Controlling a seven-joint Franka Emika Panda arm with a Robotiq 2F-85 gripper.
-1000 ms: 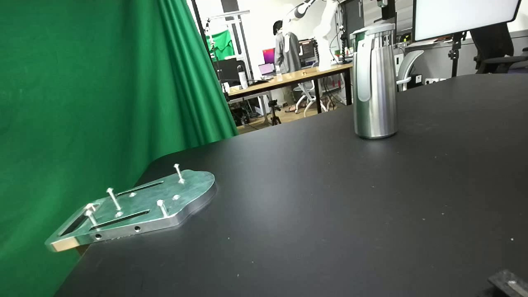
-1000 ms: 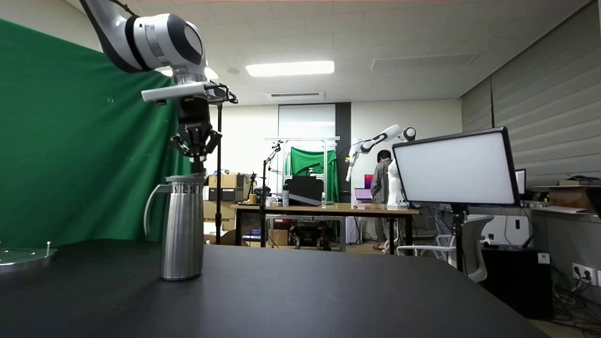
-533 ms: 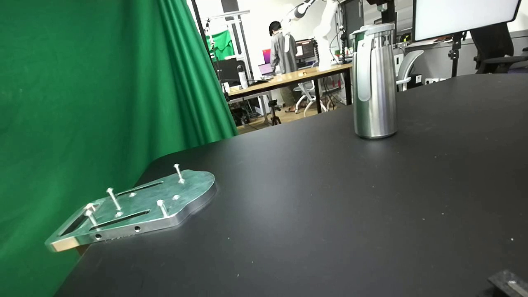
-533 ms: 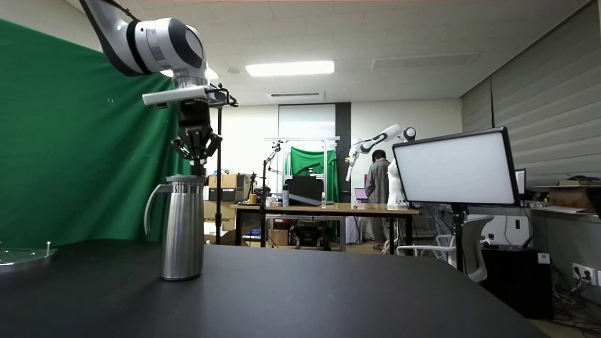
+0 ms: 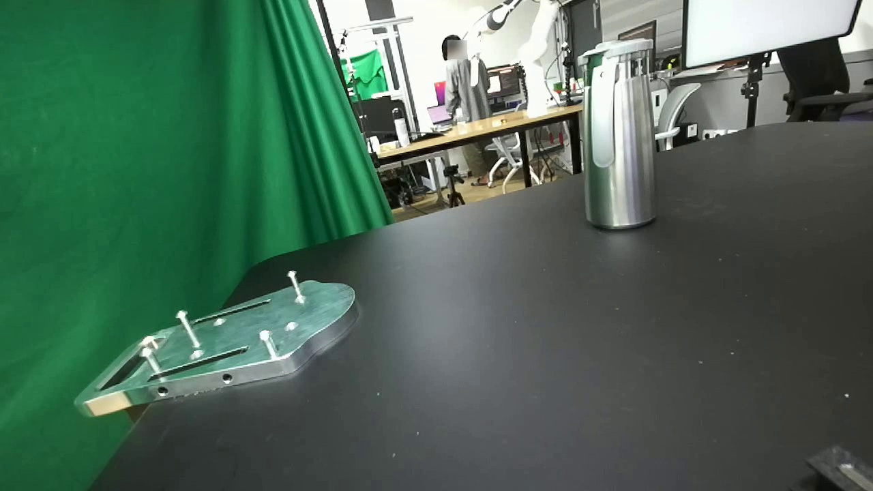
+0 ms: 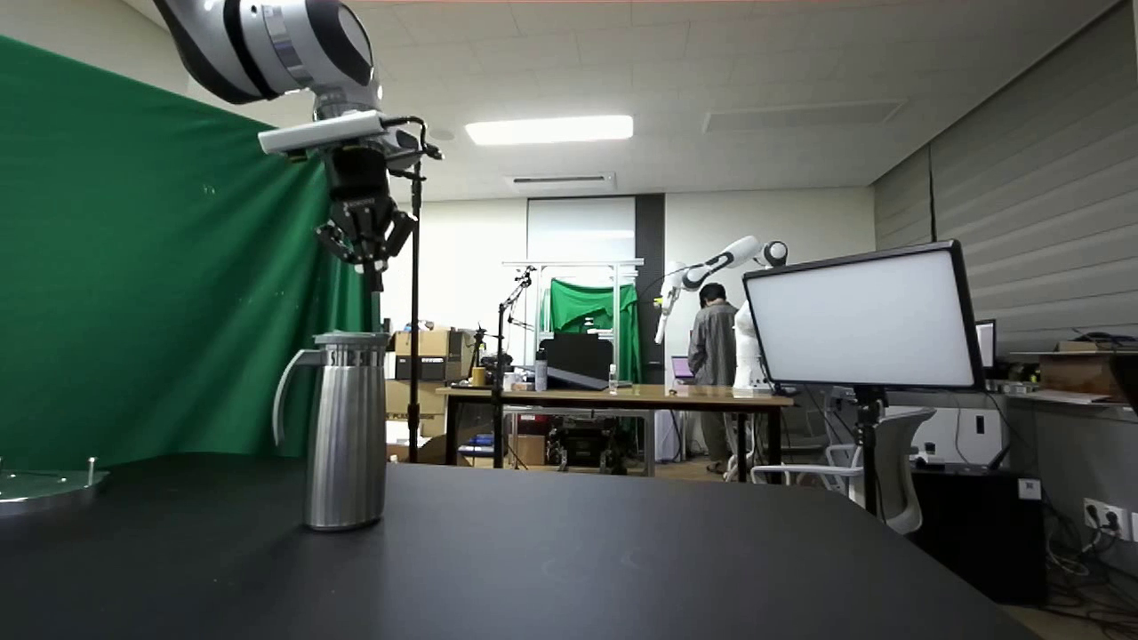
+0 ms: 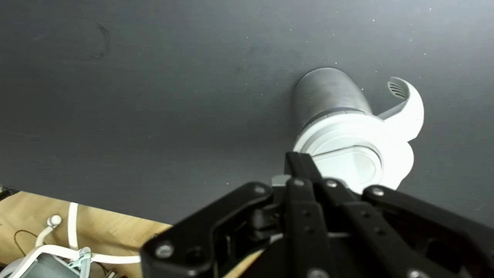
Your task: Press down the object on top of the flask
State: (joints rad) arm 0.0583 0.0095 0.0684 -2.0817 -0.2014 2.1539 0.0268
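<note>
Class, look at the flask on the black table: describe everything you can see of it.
The flask is a tall, silvery, metallic-looking cylinder standing upright on the black table. It has a pale lid, with a round-ended panel set into its top, and a pale curved handle whose lower end hangs free. The claw is above the lid, apart from it; only the table touches the flask.

Open air between your gripper (image 6: 372,277) and the flask lid (image 6: 352,338), handle (image 7: 411,112) jutting sideways, bolt-studded metal plate (image 5: 239,333) well apart.
</note>
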